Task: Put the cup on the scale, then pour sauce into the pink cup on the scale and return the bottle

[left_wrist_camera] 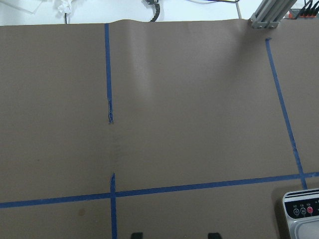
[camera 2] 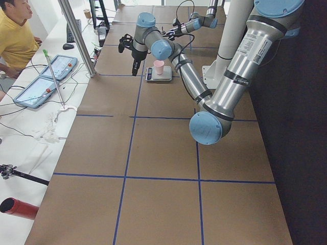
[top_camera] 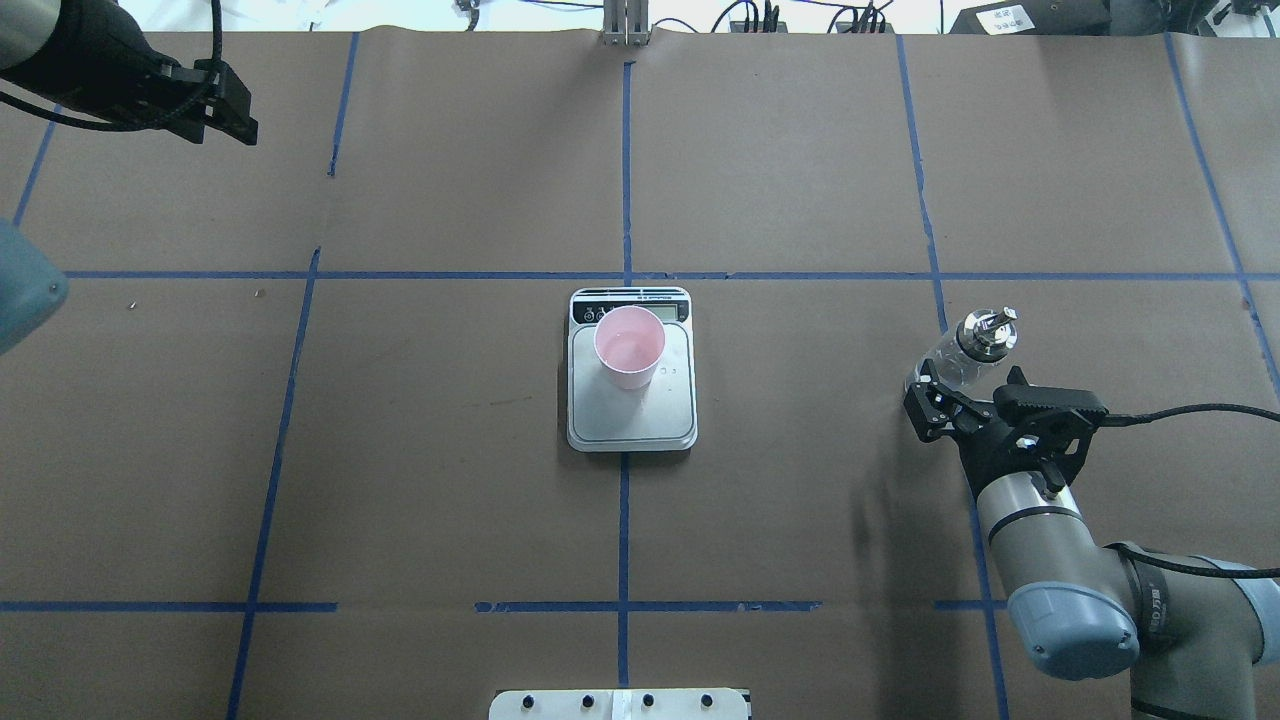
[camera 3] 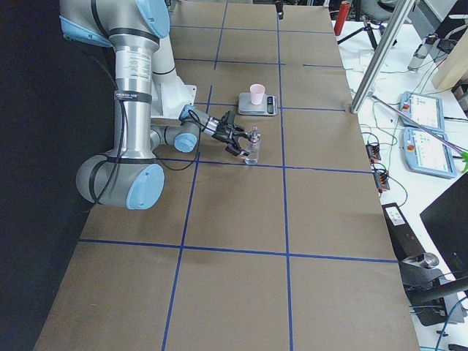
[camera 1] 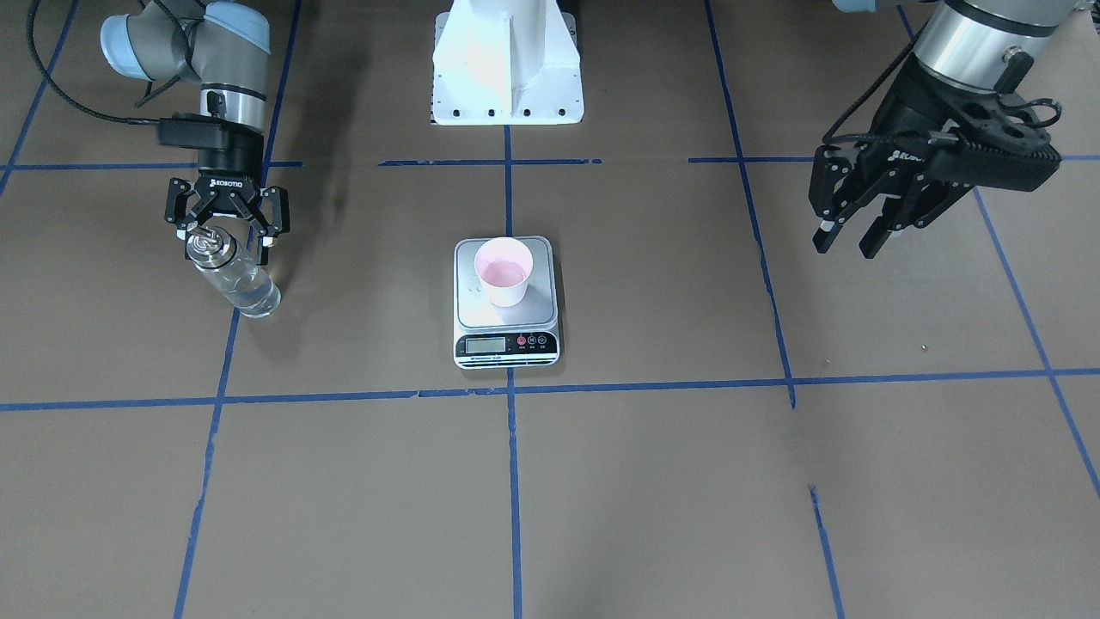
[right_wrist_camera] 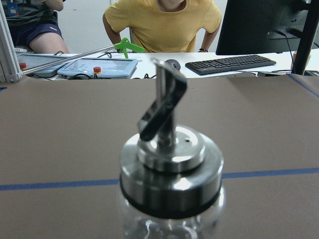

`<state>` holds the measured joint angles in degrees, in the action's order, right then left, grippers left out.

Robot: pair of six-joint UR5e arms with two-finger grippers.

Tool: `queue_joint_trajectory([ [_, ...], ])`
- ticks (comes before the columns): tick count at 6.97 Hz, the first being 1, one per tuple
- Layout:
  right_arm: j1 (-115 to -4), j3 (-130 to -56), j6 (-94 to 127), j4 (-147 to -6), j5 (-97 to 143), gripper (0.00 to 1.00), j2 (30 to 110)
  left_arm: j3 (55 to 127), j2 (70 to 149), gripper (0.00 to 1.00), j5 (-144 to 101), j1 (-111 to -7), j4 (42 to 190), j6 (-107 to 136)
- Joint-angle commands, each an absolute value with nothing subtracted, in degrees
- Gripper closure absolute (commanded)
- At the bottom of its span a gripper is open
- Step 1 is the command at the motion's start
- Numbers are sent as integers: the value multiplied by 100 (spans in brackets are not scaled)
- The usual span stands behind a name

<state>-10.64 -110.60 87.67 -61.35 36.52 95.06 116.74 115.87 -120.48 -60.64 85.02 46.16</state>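
Scale (camera 1: 506,301) is sitting mid-bench w/ pink cup (camera 1: 504,272) standing on its platform, L gripper (camera 1: 846,225) is hovering open nr robot's left edge, R gripper (camera 1: 227,225) is straddling bottle (camera 1: 234,275), grip unclear.

- The bottle (right_wrist_camera: 171,199) fills the near foreground, blurred by closeness, cut off by the bottom edge.
- Its metal pourer cap (right_wrist_camera: 171,159) is a shiny stepped disc over a black ring (right_wrist_camera: 169,206) at the neck.
- A spout (right_wrist_camera: 163,107) rises from the cap, with a dark flap tilted across it.
- Clear glass shows below the ring; possibly liquid inside, too blurred to tell.
- Behind lies the brown tabletop (right_wrist_camera: 60,134), crossed by a blue tape line (right_wrist_camera: 55,184).
- Beyond its far edge: a keyboard (right_wrist_camera: 230,63), a mouse (right_wrist_camera: 172,63), a dark monitor (right_wrist_camera: 259,25), a tablet (right_wrist_camera: 97,67) and a person in a yellow shirt (right_wrist_camera: 162,22).
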Motion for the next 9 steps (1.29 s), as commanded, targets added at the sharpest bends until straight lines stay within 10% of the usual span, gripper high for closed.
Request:
queue_joint_trajectory([
  [1, -757, -11205, 8789, -6126, 3604, 0, 9771, 11681, 11584, 46, -12041, -6056, 8490, 4623],
  [9, -1762, -11163, 6772, -3369, 5716, 0, 11821, 11261, 11163, 46, -12058, -6405, 8508, 2688],
])
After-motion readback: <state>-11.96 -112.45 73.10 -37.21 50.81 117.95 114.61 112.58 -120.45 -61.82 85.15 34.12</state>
